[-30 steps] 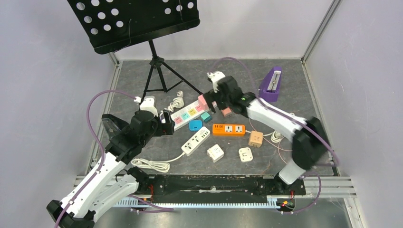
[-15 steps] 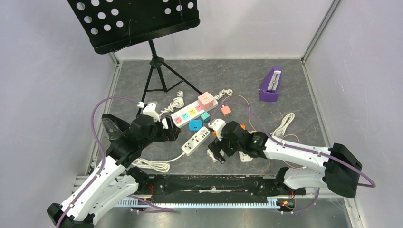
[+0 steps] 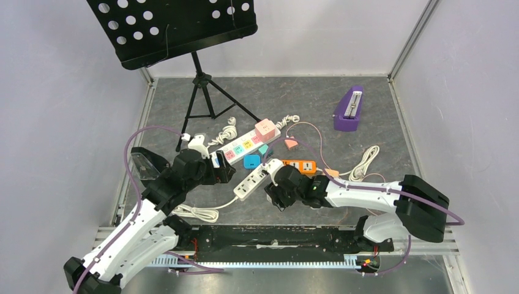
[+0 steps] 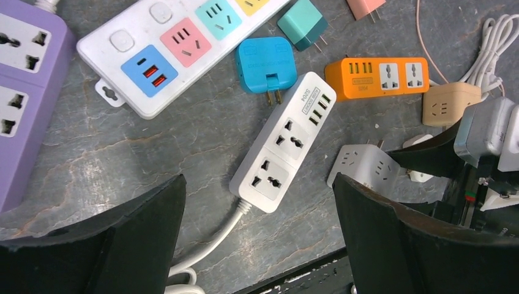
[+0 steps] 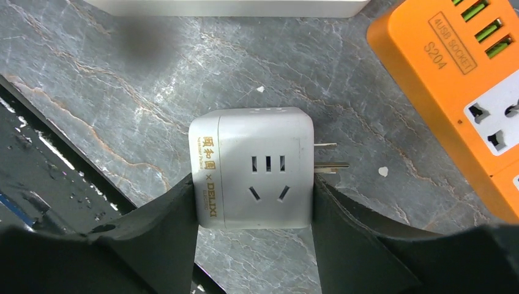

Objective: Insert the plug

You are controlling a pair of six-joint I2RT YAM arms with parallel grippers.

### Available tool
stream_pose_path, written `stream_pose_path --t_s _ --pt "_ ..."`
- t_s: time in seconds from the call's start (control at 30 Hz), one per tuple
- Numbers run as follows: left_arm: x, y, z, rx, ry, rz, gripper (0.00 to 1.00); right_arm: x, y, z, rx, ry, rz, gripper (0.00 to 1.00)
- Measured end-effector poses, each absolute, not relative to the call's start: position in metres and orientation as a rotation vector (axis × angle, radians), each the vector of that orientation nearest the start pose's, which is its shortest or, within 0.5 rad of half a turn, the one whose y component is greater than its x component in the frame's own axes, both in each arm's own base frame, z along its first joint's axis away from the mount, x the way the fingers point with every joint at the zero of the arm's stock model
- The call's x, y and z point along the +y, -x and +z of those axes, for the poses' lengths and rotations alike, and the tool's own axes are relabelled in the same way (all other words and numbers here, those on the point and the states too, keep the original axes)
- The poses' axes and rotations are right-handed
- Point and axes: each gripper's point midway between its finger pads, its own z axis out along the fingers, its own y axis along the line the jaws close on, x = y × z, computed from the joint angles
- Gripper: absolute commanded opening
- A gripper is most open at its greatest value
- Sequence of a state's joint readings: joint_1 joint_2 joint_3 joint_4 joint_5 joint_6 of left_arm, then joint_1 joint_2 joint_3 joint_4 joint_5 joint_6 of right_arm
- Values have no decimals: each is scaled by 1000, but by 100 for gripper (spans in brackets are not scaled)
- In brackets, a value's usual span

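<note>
The right tool [image 5: 252, 211] pinches the white plug cube [image 5: 251, 162] by its prong face and the face opposite, with one finger right beside the metal prongs, in the way of insertion. The cube lies flat on the marbled grey bench [image 5: 110, 86], beside the glossy orange strip [image 5: 453, 79]. The left tool [image 4: 257, 214] hangs spread wide over the white strip [image 4: 284, 144], perhaps to steady it.
</note>
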State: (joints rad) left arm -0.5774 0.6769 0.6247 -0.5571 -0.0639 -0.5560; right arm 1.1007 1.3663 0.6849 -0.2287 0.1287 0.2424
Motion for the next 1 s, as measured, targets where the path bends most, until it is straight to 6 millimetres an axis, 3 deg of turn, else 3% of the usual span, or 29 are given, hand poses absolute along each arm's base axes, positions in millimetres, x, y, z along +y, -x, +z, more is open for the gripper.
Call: stream_pose_path --t_s 0.1,0.27,0.43,0.53,0.67,0.83,1.0 --pt "-149 -202 152 2238 1 -591 93 276 -156 43 2309 987 412 33" --pt "-171 -210 161 2200 -49 -698 90 273 -167 51 2341 931 519 31" --pt "-195 -217 171 2162 -154 -795 88 268 -193 73 2355 791 710 31" --pt "-211 -218 187 2095 -264 -854 88 277 -198 92 2331 770 843 31" --pt "-228 -214 205 2009 -419 -901 89 293 -190 123 2242 825 1034 32" --pt "-242 -206 214 1999 -519 -975 89 300 -167 146 2102 1000 1194 31" --pt "-252 -193 219 2083 -444 -1116 89 300 -160 157 1942 1159 1199 30"
